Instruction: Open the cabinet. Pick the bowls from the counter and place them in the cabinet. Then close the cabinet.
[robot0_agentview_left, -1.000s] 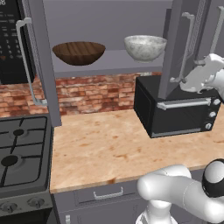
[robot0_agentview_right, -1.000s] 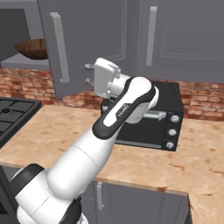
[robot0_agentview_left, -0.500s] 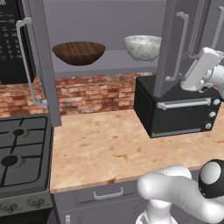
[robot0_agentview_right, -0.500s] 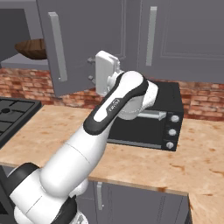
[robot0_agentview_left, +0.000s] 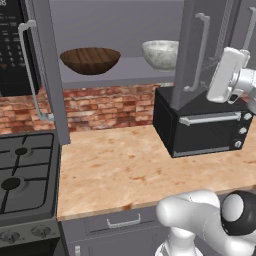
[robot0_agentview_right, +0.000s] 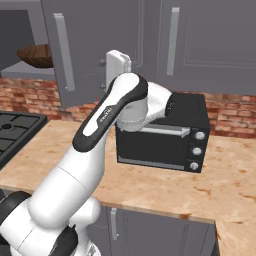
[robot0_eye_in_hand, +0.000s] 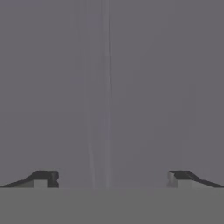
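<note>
The cabinet (robot0_agentview_left: 120, 20) stands open, both doors swung out. On its shelf sit the bowls: a dark-brown wooden one (robot0_agentview_left: 90, 60) at the left and a white-grey marble one (robot0_agentview_left: 161, 54) at the right. The wooden bowl (robot0_agentview_right: 35, 54) also shows on the shelf from the right side. My gripper (robot0_eye_in_hand: 109, 177) is open with nothing between its fingers, pointing straight at the flat grey outer face of the right door (robot0_agentview_right: 95, 45), very close to it. The white hand (robot0_agentview_left: 227, 75) hangs just right of that door (robot0_agentview_left: 200, 50), above the counter (robot0_agentview_left: 125, 165).
A black toaster oven (robot0_agentview_left: 205, 125) stands on the counter under the right door and my hand. The left door (robot0_agentview_left: 47, 65) juts out over the black gas stove (robot0_agentview_left: 20, 170). A brick backsplash (robot0_agentview_left: 110, 105) runs behind. Grey drawers (robot0_agentview_left: 120, 222) sit below the counter edge.
The hand has risen and turned upright, drawing closer to the outer face of the right door. The bowls and the left door have stayed where they were, but the right door has swung a little toward closing.
</note>
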